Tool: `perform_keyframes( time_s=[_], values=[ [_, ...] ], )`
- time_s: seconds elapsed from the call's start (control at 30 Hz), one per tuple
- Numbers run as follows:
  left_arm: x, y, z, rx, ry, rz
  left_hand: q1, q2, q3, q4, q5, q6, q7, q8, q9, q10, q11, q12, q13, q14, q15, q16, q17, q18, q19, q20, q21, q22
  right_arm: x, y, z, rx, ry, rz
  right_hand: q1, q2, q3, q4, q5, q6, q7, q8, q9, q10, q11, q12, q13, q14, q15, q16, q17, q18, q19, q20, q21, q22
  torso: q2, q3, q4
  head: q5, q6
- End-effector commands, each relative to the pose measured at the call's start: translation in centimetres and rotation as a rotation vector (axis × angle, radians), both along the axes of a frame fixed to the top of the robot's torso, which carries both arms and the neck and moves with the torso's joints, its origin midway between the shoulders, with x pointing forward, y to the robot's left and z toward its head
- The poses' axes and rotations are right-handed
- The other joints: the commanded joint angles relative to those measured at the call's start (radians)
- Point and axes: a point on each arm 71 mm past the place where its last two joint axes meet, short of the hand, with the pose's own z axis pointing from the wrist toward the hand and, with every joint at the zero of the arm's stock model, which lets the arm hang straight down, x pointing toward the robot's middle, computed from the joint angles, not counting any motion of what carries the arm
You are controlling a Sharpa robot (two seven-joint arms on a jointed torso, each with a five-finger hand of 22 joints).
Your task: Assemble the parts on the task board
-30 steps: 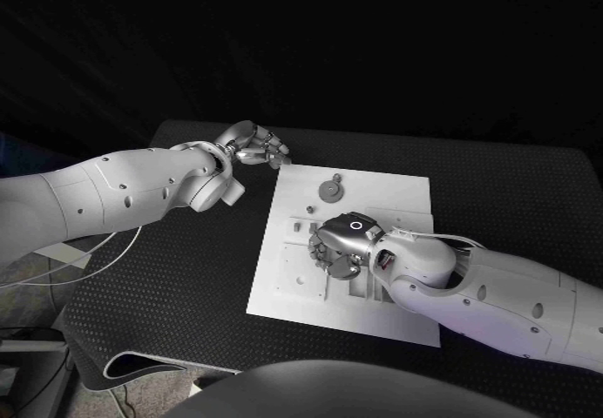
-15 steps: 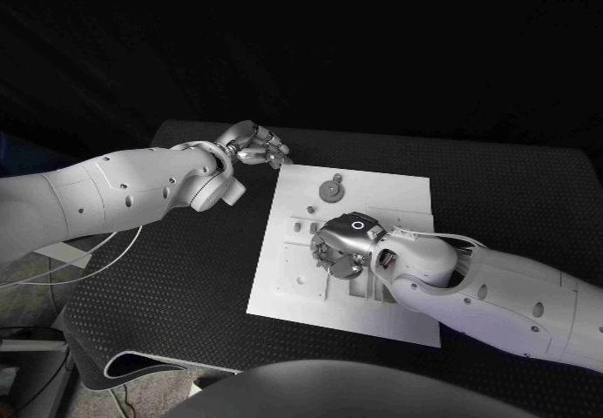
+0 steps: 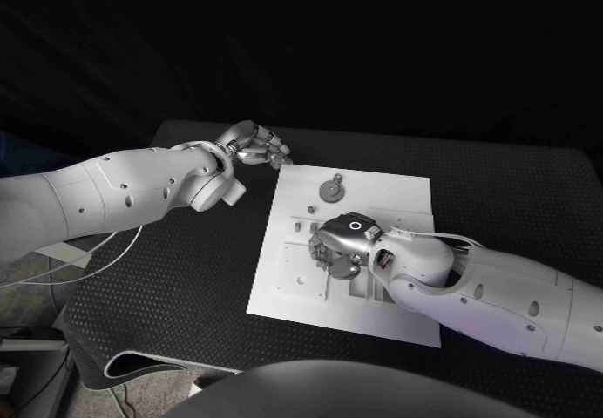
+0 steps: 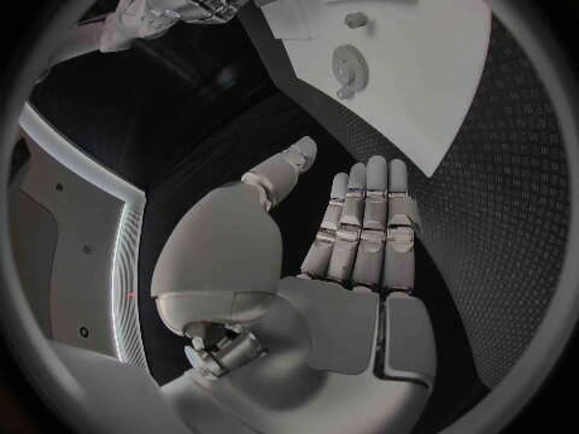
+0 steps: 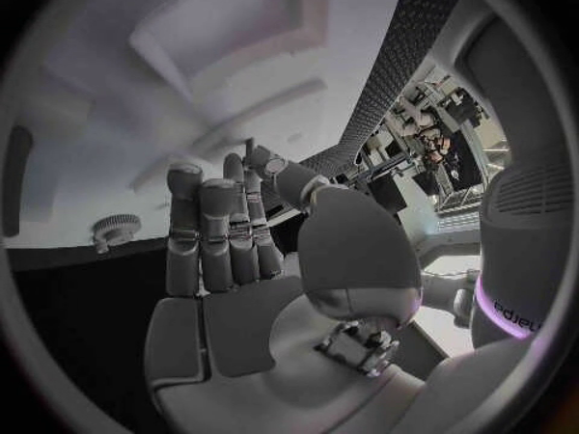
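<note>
Two robot hands, unequal reach: right robot hand (image 3: 339, 246) over task board (image 3: 400, 193), grip unclear; gear (image 3: 332, 190) at 12 o'clock. Left robot hand (image 3: 250, 144) off-board, fingers apart, holding nothing.

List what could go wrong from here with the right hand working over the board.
1. The right hand sits low over the task board, hiding the small part under its fingers from the head view, so a slip or misalignment could go unseen.
2. Pressing down may shift the task board, since the left hand hovers off its far corner, open, not bracing it.
3. The round gear-like part lies near the right hand; a sideways sweep could knock it.
</note>
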Motion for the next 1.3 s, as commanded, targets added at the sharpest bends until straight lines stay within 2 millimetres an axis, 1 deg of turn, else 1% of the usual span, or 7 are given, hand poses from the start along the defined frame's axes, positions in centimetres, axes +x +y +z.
perform_keyframes(
  time_s=[0.03,0.33,0.6,0.67,0.8,0.9,1.3],
  values=[
    [0.0,-0.2,0.1,-0.005,-0.002,-0.015,0.004,-0.009,-0.005,0.000,0.000,-0.007,-0.002,-0.001,0.000,-0.009,0.001,-0.004,-0.002,0.002,0.006,-0.004,0.002,-0.004,-0.003,0.005,-0.001,-0.002,-0.4,0.0,-0.8,-0.042,0.023,0.016,0.000,0.012,0.001,-0.004,0.005,0.005,0.004,0.003,0.002,0.003,0.001,-0.003,0.000,-0.002,-0.004,-0.004,0.001,0.070,-0.001,-0.009,0.004,0.019,0.000,-0.0001,0.0007,0.000,0.000],
    [0.0,-0.1,0.3,-0.004,-0.005,-0.012,0.005,-0.009,-0.005,0.000,0.000,-0.007,-0.002,0.000,0.000,-0.009,0.001,-0.004,-0.002,0.002,0.006,-0.006,0.003,-0.004,-0.003,0.005,-0.001,-0.003,-1.0,0.2,-0.9,-0.052,0.058,0.032,-0.003,0.008,0.000,-0.005,0.005,0.000,0.006,0.000,0.002,-0.001,0.003,-0.007,-0.002,-0.005,-0.002,-0.006,0.002,0.070,-0.005,-0.008,0.003,0.020,0.000,-0.0009,0.0000,0.002,0.000],
    [0.0,0.0,0.3,-0.004,-0.006,-0.010,0.005,-0.009,-0.005,0.000,0.000,-0.008,-0.002,0.000,0.000,-0.010,0.001,-0.004,-0.002,0.001,0.006,-0.007,0.004,-0.004,-0.004,0.005,-0.001,-0.004,-0.6,-0.1,-1.0,-0.045,0.054,0.012,-0.005,0.007,-0.001,-0.005,0.005,-0.013,0.011,-0.007,0.000,-0.014,0.009,-0.017,-0.005,-0.008,0.003,-0.008,0.004,0.070,-0.010,-0.006,0.001,0.020,0.000,0.0006,-0.0015,0.000,0.000],
    [0.0,0.0,0.3,-0.004,-0.004,-0.011,0.005,-0.010,-0.005,0.000,0.000,-0.008,-0.002,0.000,0.000,-0.010,0.001,-0.004,-0.002,0.001,0.006,-0.007,0.005,-0.004,-0.004,0.005,-0.001,-0.005,-0.5,-0.2,-1.0,-0.038,0.057,0.003,-0.007,-0.003,-0.003,-0.005,0.005,-0.028,0.017,-0.015,-0.003,-0.026,0.014,-0.024,-0.008,-0.011,0.008,-0.010,0.005,0.070,-0.014,-0.004,0.000,0.020,0.000,0.0008,-0.0015,0.000,0.000],
    [0.0,0.0,0.3,-0.003,-0.002,-0.010,0.005,-0.011,-0.006,0.000,-0.001,-0.009,-0.001,-0.001,0.000,-0.011,0.002,-0.005,-0.002,0.001,0.007,-0.009,0.006,-0.004,-0.005,0.006,-0.001,-0.006,-0.3,-0.3,-0.9,-0.014,0.045,-0.005,-0.011,-0.041,-0.014,-0.003,0.005,-0.105,0.049,-0.056,-0.019,-0.074,0.030,-0.034,-0.018,-0.020,0.024,-0.008,0.012,0.070,-0.020,0.000,-0.001,0.021,0.000,0.0014,-0.0017,-0.001,0.000],
    [0.0,0.0,0.3,-0.002,-0.002,-0.010,0.005,-0.011,-0.006,0.000,-0.001,-0.011,-0.001,-0.001,0.000,-0.013,0.003,-0.005,-0.003,-0.001,0.008,-0.012,0.007,-0.005,-0.006,0.007,-0.002,-0.008,-0.3,-0.4,-0.8,0.005,0.042,-0.015,-0.020,-0.072,-0.028,-0.001,0.005,-0.135,0.060,-0.070,-0.025,-0.119,0.045,-0.034,-0.027,-0.026,0.038,-0.002,0.018,0.070,-0.024,0.004,0.000,0.021,0.000,0.0016,-0.0013,-0.004,0.000],
    [0.0,0.2,0.3,-0.002,-0.003,-0.007,0.006,-0.012,-0.005,0.000,0.000,-0.013,0.000,-0.001,0.000,-0.015,0.003,-0.005,-0.003,-0.003,0.009,-0.015,0.010,-0.005,-0.009,0.008,-0.002,-0.012,-0.2,-1.0,-0.5,0.034,0.031,-0.034,-0.042,-0.122,-0.087,0.004,0.004,-0.209,0.050,-0.096,-0.040,-0.207,0.075,-0.030,-0.045,-0.058,0.068,0.007,0.028,0.070,-0.053,0.016,-0.003,0.021,0.000,0.0013,-0.0008,-0.011,0.000]
  ],
)
